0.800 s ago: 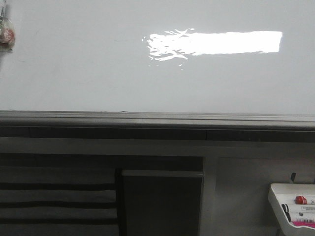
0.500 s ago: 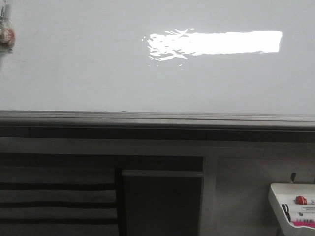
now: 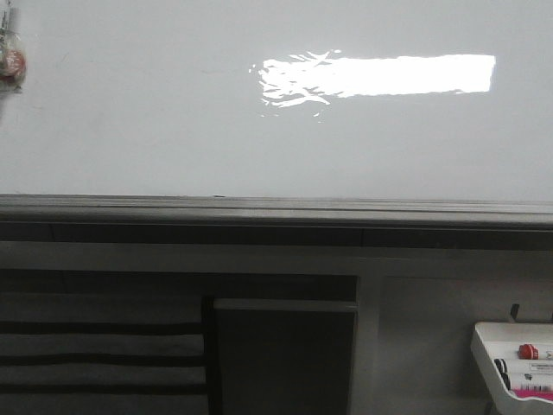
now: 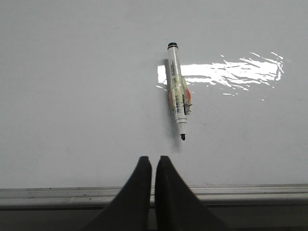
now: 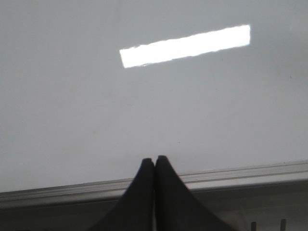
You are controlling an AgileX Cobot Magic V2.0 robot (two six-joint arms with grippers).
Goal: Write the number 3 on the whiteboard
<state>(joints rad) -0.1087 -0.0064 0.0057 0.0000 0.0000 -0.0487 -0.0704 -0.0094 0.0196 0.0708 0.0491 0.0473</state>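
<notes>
Front view: whiteboard (image 3: pixel 173 130) blank, no number 3 yet, no gripper visible. Left wrist: left gripper (image 4: pixel 153 166) clenched empty, uncapped marker (image 4: pixel 177 91) at its 12 o'clock; careless grab risks smearing. Right wrist: right gripper (image 5: pixel 154 166) clenched empty, idle.

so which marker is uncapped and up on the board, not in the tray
The white marker stuck on the whiteboard, its bare black tip pointing toward the edge rail. The red-capped marker and the black-capped marker lie in the small white tray, caps on.
</notes>
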